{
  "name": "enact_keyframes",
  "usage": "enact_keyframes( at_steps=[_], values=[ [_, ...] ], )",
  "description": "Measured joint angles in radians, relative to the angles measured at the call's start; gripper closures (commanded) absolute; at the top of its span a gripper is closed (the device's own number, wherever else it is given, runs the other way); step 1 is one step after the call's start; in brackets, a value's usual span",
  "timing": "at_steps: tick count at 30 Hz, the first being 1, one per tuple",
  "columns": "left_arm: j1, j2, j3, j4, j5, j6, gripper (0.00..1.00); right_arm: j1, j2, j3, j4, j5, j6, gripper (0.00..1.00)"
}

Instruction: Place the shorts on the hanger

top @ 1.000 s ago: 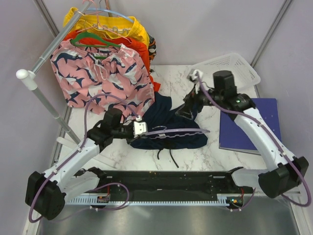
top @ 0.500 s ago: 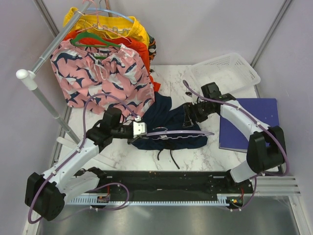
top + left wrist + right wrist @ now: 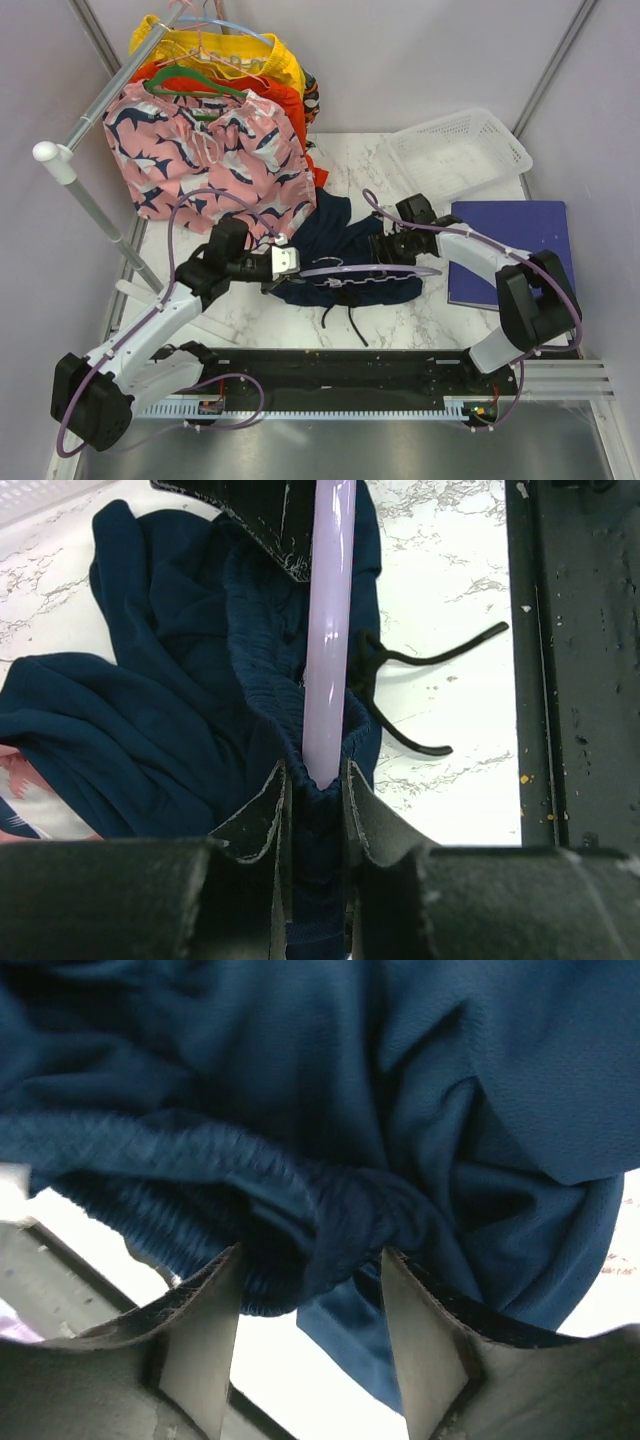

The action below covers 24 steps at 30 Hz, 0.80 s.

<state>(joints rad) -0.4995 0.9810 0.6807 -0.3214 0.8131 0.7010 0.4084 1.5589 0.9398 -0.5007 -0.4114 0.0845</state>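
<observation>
Navy shorts (image 3: 338,232) bunch between right end effector's (image 3: 310,1257) parted fingers; left end effector (image 3: 315,770) pinches hanger (image 3: 328,630); pink shorts (image 3: 200,160) crowd behind.

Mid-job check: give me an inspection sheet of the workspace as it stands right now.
Surface: marble table, white with grey veins.
Job's things: the shorts lie crumpled at centre, with the drawstring trailing toward the near edge. The hanger lies across the waistband.
Clutter: white basket at far right, blue folder nearer than it.
Hands: left hand shut on the hanger bar, fabric bunched against it. Right hand has its fingers apart, straddling a waistband fold.
Cables: purple cables loop off both arms.
Surroundings: rack holding pink shark shorts, orange shorts and yellow shorts; grey walls.
</observation>
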Motion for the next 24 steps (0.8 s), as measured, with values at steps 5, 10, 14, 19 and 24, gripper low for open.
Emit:
enact_keyframes(
  at_steps=[5,10,14,19,24],
  values=[
    [0.007,-0.02,0.001,0.003,0.002,-0.031,0.98,-0.002,0.017,-0.043,0.066,0.073,0.027,0.81],
    [0.083,-0.057,0.001,0.005,0.006,-0.074,0.98,-0.054,-0.023,-0.042,0.048,0.129,0.01,1.0],
    [0.123,-0.077,0.001,0.01,0.003,-0.085,0.98,-0.149,-0.091,0.002,-0.016,0.106,-0.022,1.0],
    [0.148,-0.076,0.003,0.013,-0.027,-0.08,0.98,-0.261,-0.139,0.051,-0.101,0.051,-0.079,1.0],
    [0.15,-0.042,0.027,-0.008,-0.068,-0.035,0.98,-0.358,-0.152,0.076,-0.204,-0.011,-0.141,1.0]
  ],
)
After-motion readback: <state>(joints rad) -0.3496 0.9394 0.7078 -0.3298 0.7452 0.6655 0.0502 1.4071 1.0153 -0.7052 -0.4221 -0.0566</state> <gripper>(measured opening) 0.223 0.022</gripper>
